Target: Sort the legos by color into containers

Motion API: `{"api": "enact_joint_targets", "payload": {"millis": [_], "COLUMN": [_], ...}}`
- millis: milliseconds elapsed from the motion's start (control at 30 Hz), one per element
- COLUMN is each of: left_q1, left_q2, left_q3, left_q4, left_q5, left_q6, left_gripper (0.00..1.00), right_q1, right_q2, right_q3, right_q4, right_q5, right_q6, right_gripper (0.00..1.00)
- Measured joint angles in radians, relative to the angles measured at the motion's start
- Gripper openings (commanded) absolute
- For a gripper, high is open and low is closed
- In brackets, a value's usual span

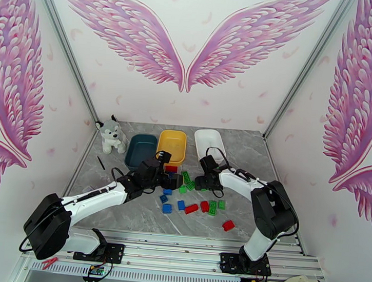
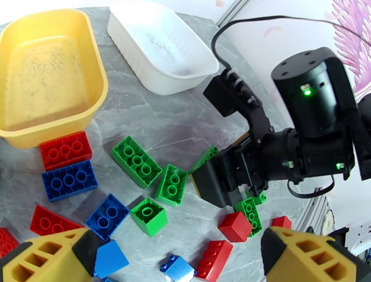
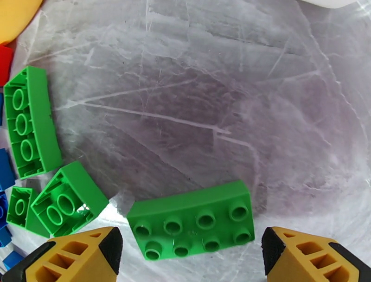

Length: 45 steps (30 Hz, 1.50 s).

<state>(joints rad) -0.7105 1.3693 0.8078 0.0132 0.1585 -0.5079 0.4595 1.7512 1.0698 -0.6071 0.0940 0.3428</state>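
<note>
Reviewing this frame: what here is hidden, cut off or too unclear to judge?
Top view: the left arm covers the near corner of the teal tray, so its contents there are unknown.
Left wrist view: the right gripper hides most of a green brick; contact unclear.
Right wrist view: the frame corner cuts off the yellow tray.

Left gripper [image 2: 178, 259]: fingertips wide apart, above the legos.
Yellow tray [image 2: 99, 88]: red brick [image 2: 65, 149] just beside its wall, blue brick [image 2: 69, 180] against the red.
White tray [image 2: 157, 46]: right of the yellow tray.
Right arm [image 2: 306, 134]: low over green bricks.
</note>
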Motion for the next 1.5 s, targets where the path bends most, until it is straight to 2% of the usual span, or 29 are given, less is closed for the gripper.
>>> {"api": "enact_joint_targets", "payload": {"millis": [367,567,733,833,900,1067,1233,1433,1500], "left_q1": [0.002,0.002,0.000,-0.023,-0.067,-0.127,-0.122,-0.107,-0.093], "left_q2": [0.000,0.000,0.000,0.001,0.010,0.034,0.019,-0.030,-0.051], "left_q3": [-0.007,-0.008,-0.008,-0.003,0.031,0.157,0.154,0.129,0.102], "left_q4": [0.000,0.003,0.008,0.014,-0.002,-0.033,-0.029,-0.064,-0.065], "left_q5": [0.002,0.005,0.000,-0.019,-0.049,-0.114,-0.167,-0.185,-0.185], "left_q6": [0.000,-0.001,-0.008,-0.013,-0.006,0.024,0.058,0.089,0.090], "left_gripper": [0.99,0.99,0.99,0.99,0.99,0.99,0.99,0.99,0.99], "right_q1": [-0.054,-0.062,-0.062,-0.062,-0.062,-0.063,-0.075,-0.119,-0.141], "right_q2": [0.081,0.084,0.042,-0.036,-0.087,-0.097,0.005,0.214,0.274], "right_q3": [0.055,0.058,0.049,0.048,0.063,0.191,0.397,0.663,0.719], "right_q4": [-0.003,-0.002,-0.004,-0.007,-0.019,-0.049,-0.073,-0.114,-0.132], "right_q5": [-0.023,-0.031,-0.054,-0.057,-0.051,-0.001,0.061,0.113,0.117], "right_q6": [-0.001,-0.004,0.004,0.023,0.035,0.069,0.087,0.086,0.082], "right_gripper": [0.74,0.58,0.53,0.52,0.52,0.52,0.54,0.58,0.65]}}
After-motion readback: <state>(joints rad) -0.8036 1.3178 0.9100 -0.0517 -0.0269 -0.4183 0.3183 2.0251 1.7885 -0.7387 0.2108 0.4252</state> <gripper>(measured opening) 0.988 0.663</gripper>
